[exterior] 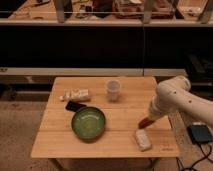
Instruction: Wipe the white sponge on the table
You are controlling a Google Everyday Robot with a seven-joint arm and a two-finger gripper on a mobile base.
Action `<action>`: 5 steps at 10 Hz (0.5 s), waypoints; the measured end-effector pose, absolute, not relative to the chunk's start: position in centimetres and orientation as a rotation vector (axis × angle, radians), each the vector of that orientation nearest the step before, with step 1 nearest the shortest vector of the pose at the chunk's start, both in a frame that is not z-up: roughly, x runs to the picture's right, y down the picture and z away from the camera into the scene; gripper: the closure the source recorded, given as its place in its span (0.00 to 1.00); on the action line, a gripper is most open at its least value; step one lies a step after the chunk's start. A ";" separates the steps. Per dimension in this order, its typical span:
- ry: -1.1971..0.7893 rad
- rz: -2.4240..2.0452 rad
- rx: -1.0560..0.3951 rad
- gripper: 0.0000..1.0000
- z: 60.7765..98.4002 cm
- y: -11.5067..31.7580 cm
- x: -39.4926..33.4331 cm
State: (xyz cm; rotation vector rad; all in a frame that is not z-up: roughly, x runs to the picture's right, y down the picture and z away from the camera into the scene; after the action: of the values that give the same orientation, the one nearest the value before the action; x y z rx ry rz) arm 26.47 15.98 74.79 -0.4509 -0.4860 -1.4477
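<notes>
Light plank table (55, 142) fills the middle of a dim room, with the gripper (151, 114), fingers pressed together, hanging right of the green bowl (88, 122), the translucent cup (113, 90) behind that bowl, and the white sponge (143, 140) lying to the bowl's front right.

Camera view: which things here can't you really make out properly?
- Hand, shut, low over the table's right side: touching the reddish object below? Unclear.
- White tube's markings: too small.
- Black item beside the green bowl: too dark to identify.
- Robot's base: cut off by the right edge.
</notes>
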 end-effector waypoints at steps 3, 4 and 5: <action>-0.504 -1.490 -0.460 0.83 74.0 17.6 27.4; -0.508 -1.496 -0.456 0.71 74.0 17.6 27.1; -0.515 -1.500 -0.452 0.64 74.0 17.6 26.9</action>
State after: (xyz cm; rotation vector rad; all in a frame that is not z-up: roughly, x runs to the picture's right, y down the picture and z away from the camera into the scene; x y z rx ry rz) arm 26.92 17.60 74.02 -0.4521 -0.5153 -1.4999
